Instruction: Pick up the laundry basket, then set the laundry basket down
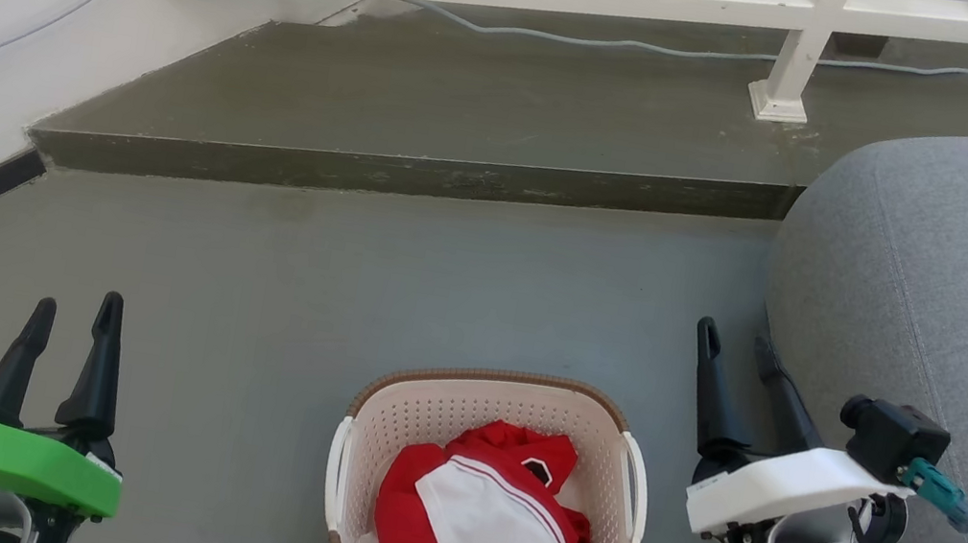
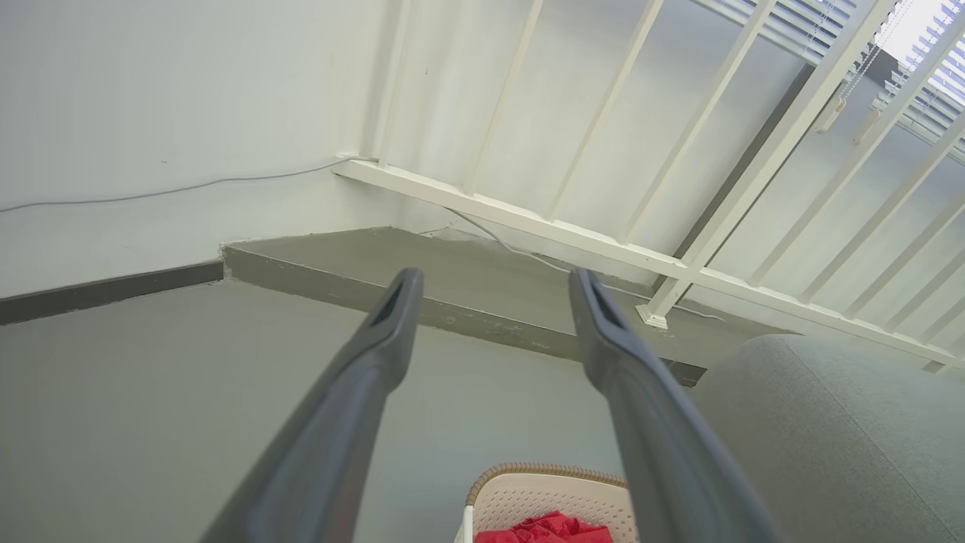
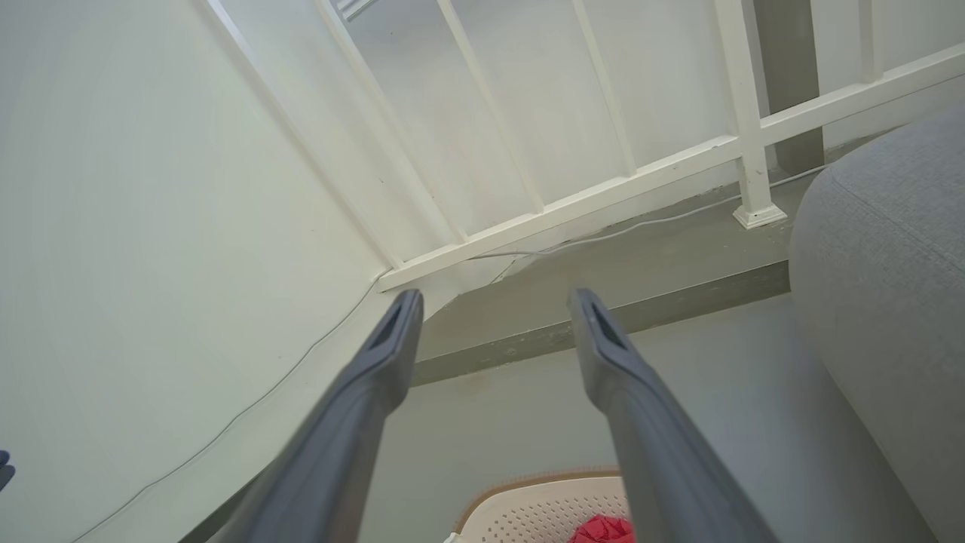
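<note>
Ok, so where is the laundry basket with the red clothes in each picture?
Head view: laundry basket at bottom centre, on the floor.
Left wrist view: laundry basket at the bottom edge, just right of centre, cut off.
Right wrist view: laundry basket at the bottom edge, near centre, cut off.
Shared landmark: white railing post standing on the raised step.

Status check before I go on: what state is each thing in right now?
laundry basket: upright on the floor, not gripped.
red and white clothes: bunched inside the laundry basket.
left gripper: open, empty, clear of the basket.
right gripper: open, empty, clear of the basket.
</note>
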